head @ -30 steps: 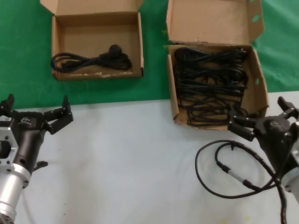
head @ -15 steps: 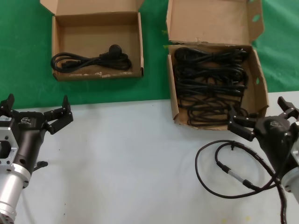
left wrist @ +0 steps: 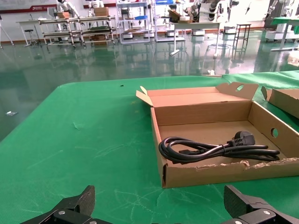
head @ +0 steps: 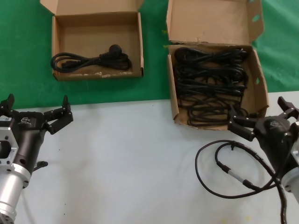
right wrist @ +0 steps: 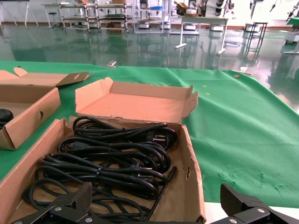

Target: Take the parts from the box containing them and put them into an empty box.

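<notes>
The larger oblong box (head: pixel 258 88) stands at the back right on the green cloth and holds several bundled black power cords (head: pixel 210 84). The smaller squarish box (head: pixel 98 30) at the back left holds one power cord (head: pixel 91 60). My left gripper (head: pixel 36 108) is open and empty over the white table's left edge, short of the smaller box (left wrist: pixel 219 175), whose cord (left wrist: pixel 210 148) shows in the left wrist view. My right gripper (head: pixel 261 114) is open and empty at the larger box's near right corner (right wrist: pixel 192 186), facing the cords (right wrist: pixel 112 158).
A thinner black cable with a silver inline connector (head: pixel 229 170) loops on the white table just in front of the right gripper. Green cloth (head: pixel 154 56) lies between the two boxes. The smaller box's side (right wrist: pixel 28 116) shows in the right wrist view.
</notes>
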Tool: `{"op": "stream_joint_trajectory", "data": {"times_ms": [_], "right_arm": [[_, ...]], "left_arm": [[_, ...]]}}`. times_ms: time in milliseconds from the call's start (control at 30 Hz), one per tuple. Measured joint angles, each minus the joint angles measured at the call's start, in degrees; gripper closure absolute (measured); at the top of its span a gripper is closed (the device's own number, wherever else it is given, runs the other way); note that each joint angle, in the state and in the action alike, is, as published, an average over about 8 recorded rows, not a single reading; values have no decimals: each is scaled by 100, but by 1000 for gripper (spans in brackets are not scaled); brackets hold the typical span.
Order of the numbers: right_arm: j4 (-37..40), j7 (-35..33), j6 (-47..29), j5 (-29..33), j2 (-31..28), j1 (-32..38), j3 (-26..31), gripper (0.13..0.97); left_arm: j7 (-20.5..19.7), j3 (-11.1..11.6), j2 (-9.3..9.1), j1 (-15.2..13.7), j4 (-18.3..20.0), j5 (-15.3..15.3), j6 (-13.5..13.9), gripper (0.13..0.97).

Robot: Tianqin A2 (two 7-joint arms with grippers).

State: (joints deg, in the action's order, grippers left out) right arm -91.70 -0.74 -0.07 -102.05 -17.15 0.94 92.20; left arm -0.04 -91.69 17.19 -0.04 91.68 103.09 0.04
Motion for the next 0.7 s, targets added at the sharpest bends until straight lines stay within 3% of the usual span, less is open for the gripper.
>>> {"op": "stream_joint_trajectory", "data": {"times_ms": [700], "right_arm": [[0, 0, 0, 0, 0, 0, 0, 129]], "left_arm": [[0, 0, 0, 0, 0, 0, 0, 132]]}}
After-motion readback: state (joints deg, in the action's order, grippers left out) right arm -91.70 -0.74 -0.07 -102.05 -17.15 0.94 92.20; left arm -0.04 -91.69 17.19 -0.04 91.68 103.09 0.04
